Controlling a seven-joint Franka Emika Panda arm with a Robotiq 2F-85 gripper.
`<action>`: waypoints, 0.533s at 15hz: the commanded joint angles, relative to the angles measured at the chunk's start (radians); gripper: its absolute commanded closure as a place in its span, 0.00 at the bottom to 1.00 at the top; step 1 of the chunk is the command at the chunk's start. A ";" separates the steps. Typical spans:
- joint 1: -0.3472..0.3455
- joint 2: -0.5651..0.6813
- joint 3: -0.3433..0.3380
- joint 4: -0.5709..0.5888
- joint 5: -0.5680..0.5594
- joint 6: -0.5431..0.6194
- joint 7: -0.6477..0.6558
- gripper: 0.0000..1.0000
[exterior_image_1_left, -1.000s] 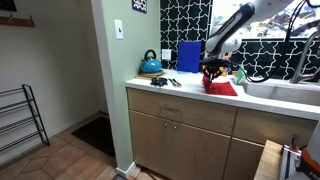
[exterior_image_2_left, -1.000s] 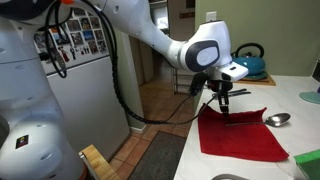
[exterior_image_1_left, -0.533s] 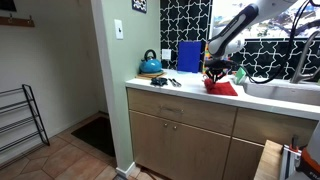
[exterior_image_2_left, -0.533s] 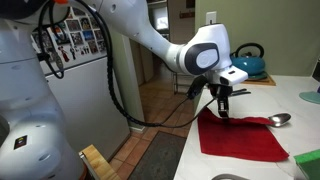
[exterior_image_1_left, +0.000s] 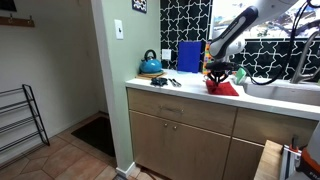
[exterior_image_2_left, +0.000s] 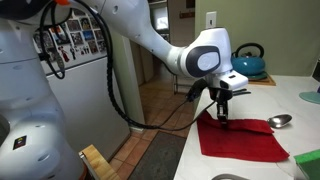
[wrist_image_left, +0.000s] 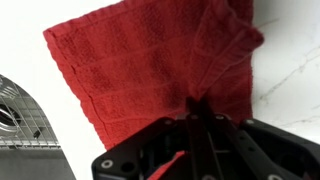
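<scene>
The gripper (exterior_image_2_left: 222, 113) is standing with its jaws closed, pinching a raised fold of the red cloth (exterior_image_2_left: 243, 138) near the cloth's left edge; the wrist view shows the fabric (wrist_image_left: 140, 70) puckering at the fingertips (wrist_image_left: 196, 104). The cloth is lying spread on the white counter (exterior_image_2_left: 292, 97), just beside a spoon (exterior_image_2_left: 279, 119), with a blue kettle (exterior_image_2_left: 250, 63) sitting well behind.

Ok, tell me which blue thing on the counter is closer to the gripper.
The flat blue board against the tiled wall, beside the gripper pinching the red towel; the teal kettle sits farther off, near the counter's end.
</scene>
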 joint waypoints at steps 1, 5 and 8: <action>-0.006 0.025 0.003 0.007 -0.008 -0.021 -0.011 0.99; -0.005 0.053 0.000 0.017 0.003 -0.016 -0.025 0.72; -0.006 0.031 -0.003 0.012 0.002 -0.015 -0.041 0.54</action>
